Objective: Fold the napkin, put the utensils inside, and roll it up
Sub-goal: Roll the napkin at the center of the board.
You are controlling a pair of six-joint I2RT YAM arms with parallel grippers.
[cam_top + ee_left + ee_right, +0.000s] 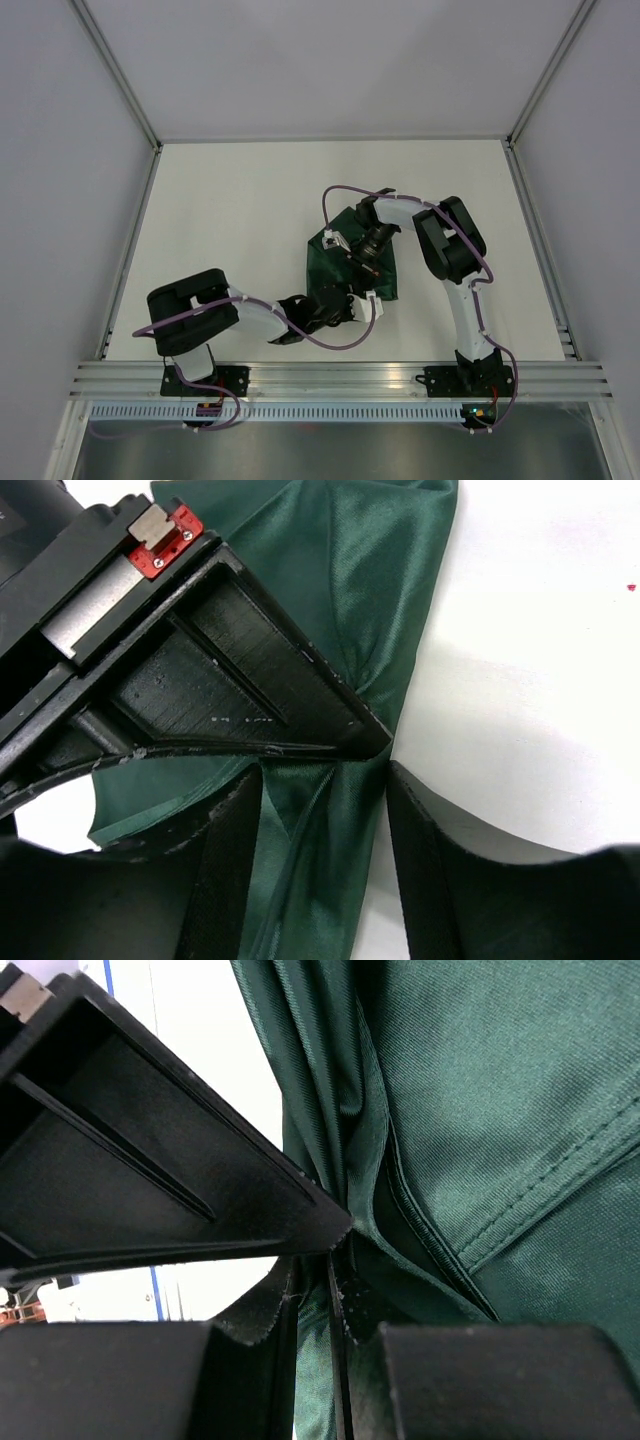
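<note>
The dark green napkin (356, 278) lies bunched and creased on the white table, between the two arms. My left gripper (338, 310) is at its near edge. In the left wrist view this gripper (325, 870) is open, with a folded strip of the napkin (350, 600) running loose between its fingers (225, 870). My right gripper (346, 252) is close beside the left one. The right wrist view shows it (312, 1350) shut on a gathered fold of the napkin (500, 1110), the hem lying beside it. The utensils are out of view.
The white table (230, 220) is bounded by grey walls and metal posts (120, 70). An aluminium rail (340, 378) with both arm bases runs along the near edge. Purple cables loop off both arms (345, 190).
</note>
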